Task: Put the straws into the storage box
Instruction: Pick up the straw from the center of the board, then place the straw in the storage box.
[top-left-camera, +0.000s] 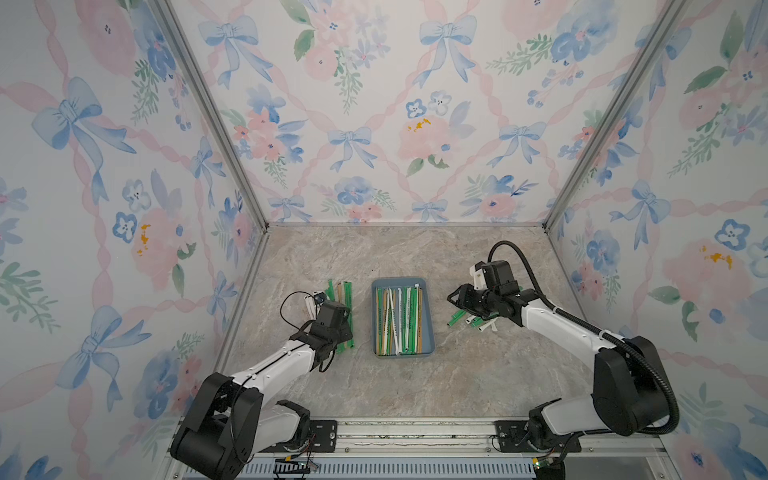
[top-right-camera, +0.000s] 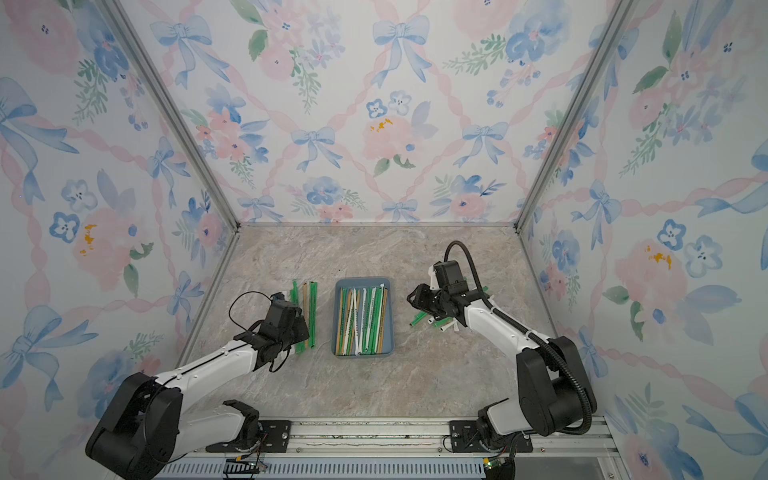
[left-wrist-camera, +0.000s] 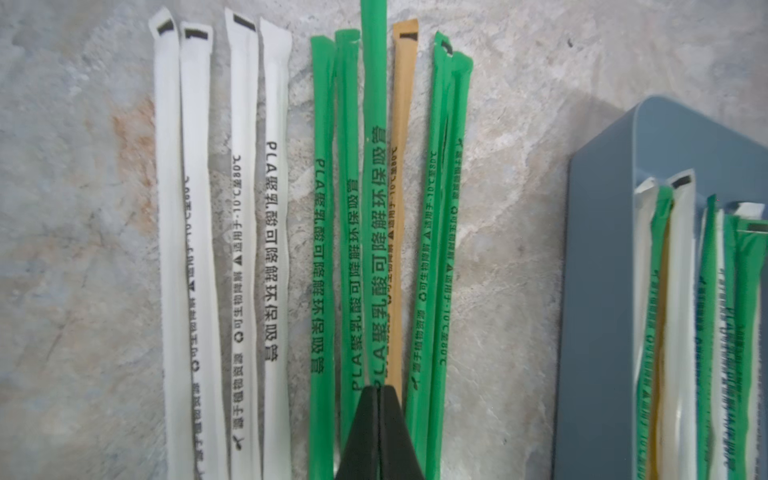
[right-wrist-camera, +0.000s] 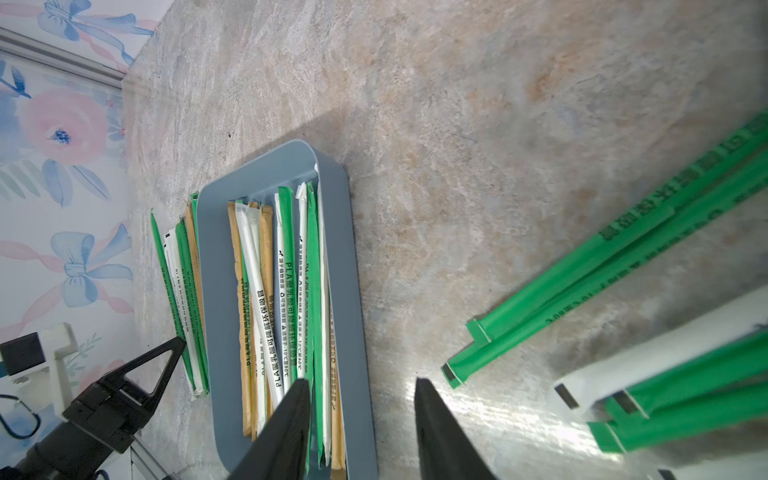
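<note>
Just left of the storage box (top-left-camera: 390, 282), my left gripper (left-wrist-camera: 378, 392) is clamped tight partway along one green straw (left-wrist-camera: 374, 166) in the row of loose straws (left-wrist-camera: 243, 208) on the table (left-wrist-camera: 83, 249). My right gripper (right-wrist-camera: 365, 419) hangs empty, jaws parted partway, between the box and a second loose pile (right-wrist-camera: 540, 303). Roughly half done, I judge: the box holds many straws, and both outside groups remain.

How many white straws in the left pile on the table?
4 white straws, side by side on the table, on the pile's side farthest from the box; green straws and a tan one lie between. More could hide beneath.
</note>
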